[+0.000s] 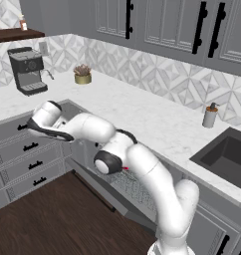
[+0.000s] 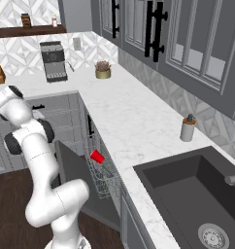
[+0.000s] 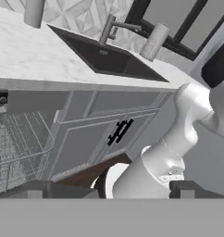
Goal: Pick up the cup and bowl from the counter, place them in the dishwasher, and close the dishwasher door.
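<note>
The red cup [image 2: 96, 156] lies tilted in the wire rack [image 2: 102, 172] of the open dishwasher [image 1: 135, 187]; a sliver of the cup [image 1: 126, 168] peeks out behind my forearm. The dishwasher door [image 2: 73, 177] hangs partly lowered, its grey panel [image 1: 105, 191] slanting toward the floor. My gripper [image 3: 111, 192] is open with nothing between its fingers, looking back at the rack [image 3: 21, 152] and my own base. My hand [image 1: 45, 119] hovers left of the dishwasher, in front of the drawers. The bowl is hidden. The marble counter [image 1: 142, 114] holds neither dish.
A soap dispenser [image 1: 209, 115] stands by the dark sink [image 1: 227, 154]. A coffee machine [image 1: 27, 70] and a potted plant [image 1: 82, 74] sit at the far end of the counter. Grey drawers [image 1: 28, 154] are close beside my hand. Wood floor lies below.
</note>
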